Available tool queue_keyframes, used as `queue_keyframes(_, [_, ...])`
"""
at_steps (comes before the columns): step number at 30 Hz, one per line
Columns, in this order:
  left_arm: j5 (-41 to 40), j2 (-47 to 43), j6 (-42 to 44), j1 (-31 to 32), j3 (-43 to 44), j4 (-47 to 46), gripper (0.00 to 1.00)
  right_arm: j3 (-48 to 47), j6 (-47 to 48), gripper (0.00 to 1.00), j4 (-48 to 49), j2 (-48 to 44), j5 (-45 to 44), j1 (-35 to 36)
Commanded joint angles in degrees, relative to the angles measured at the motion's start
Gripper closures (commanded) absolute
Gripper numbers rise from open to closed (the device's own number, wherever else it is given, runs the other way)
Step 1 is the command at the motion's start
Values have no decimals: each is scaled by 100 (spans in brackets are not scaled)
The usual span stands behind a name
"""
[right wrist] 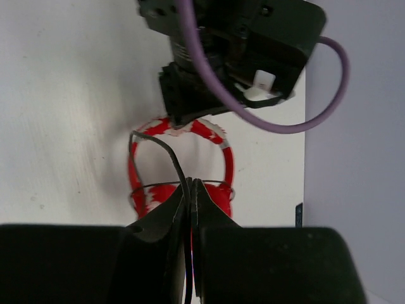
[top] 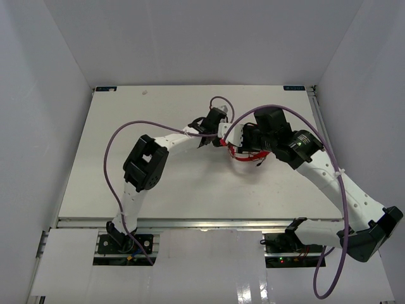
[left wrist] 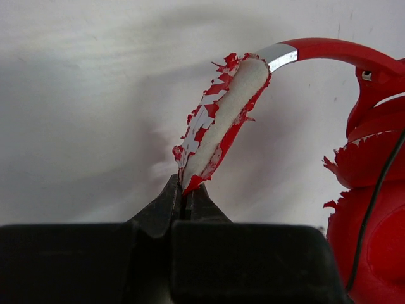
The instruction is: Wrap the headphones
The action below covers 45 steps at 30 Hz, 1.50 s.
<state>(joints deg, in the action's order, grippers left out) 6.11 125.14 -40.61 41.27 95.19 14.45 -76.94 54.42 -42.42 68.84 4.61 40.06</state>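
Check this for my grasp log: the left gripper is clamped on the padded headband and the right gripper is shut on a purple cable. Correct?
Not quite: the right wrist view shows the right gripper shut on the thin black headphone cable, not a purple one. The left gripper is clamped on the padded headband, as stated.
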Motion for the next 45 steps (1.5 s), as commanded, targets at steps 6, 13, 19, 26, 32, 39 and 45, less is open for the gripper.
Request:
queue_keyframes(6, [718,-1582,979,365,-1525,-1278,100,332,307,92,632,7,-1386,-389])
queue_keyframes(13, [1193,-2754,1547,417,-2766,-1657,100,683,503,92,1223,-19,-1601,-836])
queue_keyframes(19, [1285,-3473,1298,444,-3126,-1995,100,918,-215,92,1740,16,-1008,-1492])
queue_keyframes(26, [1483,-3757,1035,444,-3193,-2177,100,932,-923,92,1850,44,99,-2459])
queue_keyframes(32, [1634,-3702,823,444,-3257,-2396,100,1197,-1361,92,2055,-226,945,-2728])
queue_keyframes(39, [1692,-3738,539,426,-3406,-2734,100,1302,-1818,92,2501,-415,1176,-2975])
queue_keyframes(45, [1721,-3626,320,379,-3257,-2739,100,1513,-2121,92,2610,-626,2087,-3329])
